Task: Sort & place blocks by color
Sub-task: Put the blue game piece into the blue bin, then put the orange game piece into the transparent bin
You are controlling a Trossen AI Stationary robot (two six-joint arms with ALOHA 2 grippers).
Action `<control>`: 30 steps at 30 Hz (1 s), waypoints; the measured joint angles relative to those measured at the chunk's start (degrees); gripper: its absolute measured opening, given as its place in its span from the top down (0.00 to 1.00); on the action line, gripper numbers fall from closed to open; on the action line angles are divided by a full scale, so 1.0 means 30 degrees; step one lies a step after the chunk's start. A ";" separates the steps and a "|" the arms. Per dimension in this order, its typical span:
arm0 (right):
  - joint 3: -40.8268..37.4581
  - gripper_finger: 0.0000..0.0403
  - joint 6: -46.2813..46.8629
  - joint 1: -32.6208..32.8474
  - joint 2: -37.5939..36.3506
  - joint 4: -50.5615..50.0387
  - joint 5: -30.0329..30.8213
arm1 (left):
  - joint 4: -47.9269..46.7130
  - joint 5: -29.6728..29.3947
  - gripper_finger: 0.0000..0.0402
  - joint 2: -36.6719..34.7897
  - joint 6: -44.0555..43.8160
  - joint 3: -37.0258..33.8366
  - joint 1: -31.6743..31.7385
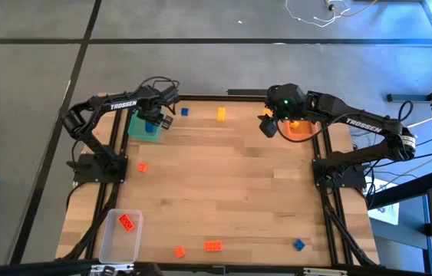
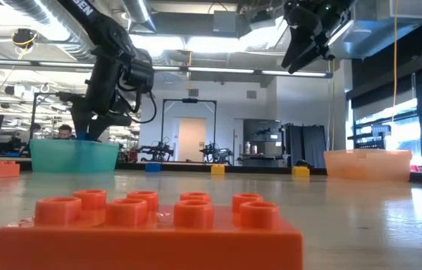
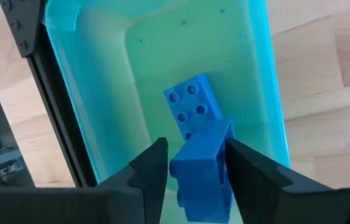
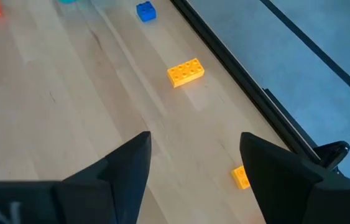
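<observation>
Left gripper (image 3: 193,165) clamping a blue block (image 3: 202,168) directly over the green tray (image 3: 112,81), above another blue block (image 3: 192,106) lying inside, while right gripper (image 4: 193,165), fingers apart and empty, hovering nearest the yellow block (image 4: 185,72), angled crosswise ahead.

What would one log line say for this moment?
left gripper: holds blue block over green tray | right gripper: open, empty

The wooden table (image 1: 231,184) carries a green tray (image 1: 143,127), an orange tray (image 1: 301,129) and a clear tray (image 1: 116,239). Loose blocks lie directly on it: blue (image 1: 184,112), yellow (image 1: 221,114) and red-orange (image 1: 213,246) ones, scattered well apart.
</observation>
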 joint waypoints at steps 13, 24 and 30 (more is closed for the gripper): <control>0.0000 0.39 0.0616 0.0000 0.0000 0.0133 -0.0002 | 0.0261 -0.1470 0.62 -0.0226 0.0022 0.1032 -0.0183; 0.0000 0.39 0.1502 0.0000 0.0007 -0.0116 0.0006 | -0.1281 -0.2247 0.61 -0.0749 0.2163 0.4621 -0.1148; 0.0000 0.39 -0.1651 0.0000 0.0007 -0.0652 -0.0470 | -0.1263 0.1544 0.61 -0.2176 0.6465 0.6468 -0.3188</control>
